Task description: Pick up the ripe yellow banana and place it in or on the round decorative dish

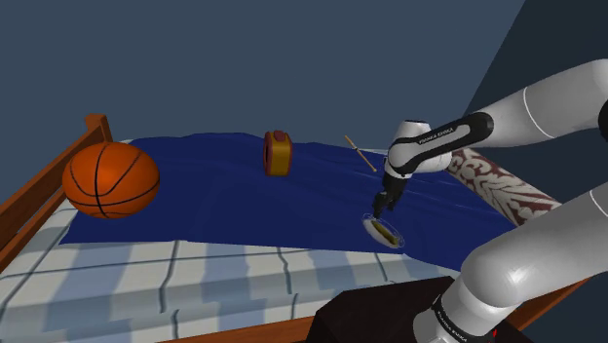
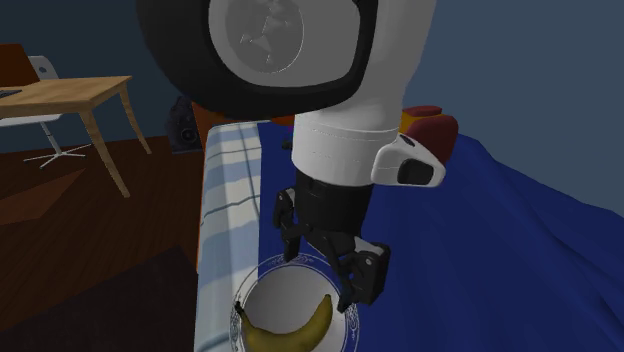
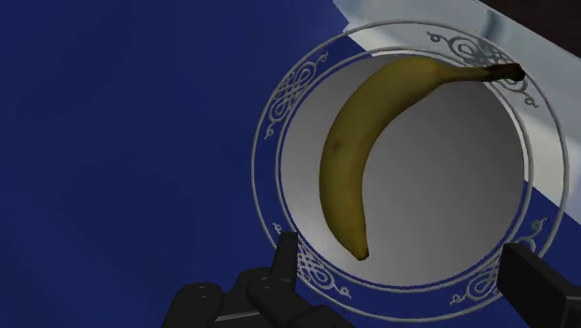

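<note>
- Banana (image 3: 346,140): yellow with a few brown specks. It lies flat in the dish (image 3: 447,186), its curve following the well and its stem end over the patterned rim.
- Handling, my estimate: light, soft under the skin, bruises if squeezed hard. The skin is smooth but not slick. Best hold is across the thick middle with light pressure; stem and tip are too thin.
- Pincer (image 3: 402,256): fingers wide apart, holding nothing, just above the dish. The banana's blunt tip lies between them, untouched.
- Judged status: placement looks done. What is left is to lift clear without nudging fruit or dish.
- Dish: shallow, probably brittle, on the blue blanket (image 1: 214,195) near the bed's edge.
- Shoulder view, from the dish: stick (image 1: 361,154) at 12 o'clock, red-and-yellow object (image 1: 279,153) at 10 o'clock, ball (image 1: 110,180) at 9 o'clock, well apart.
</note>
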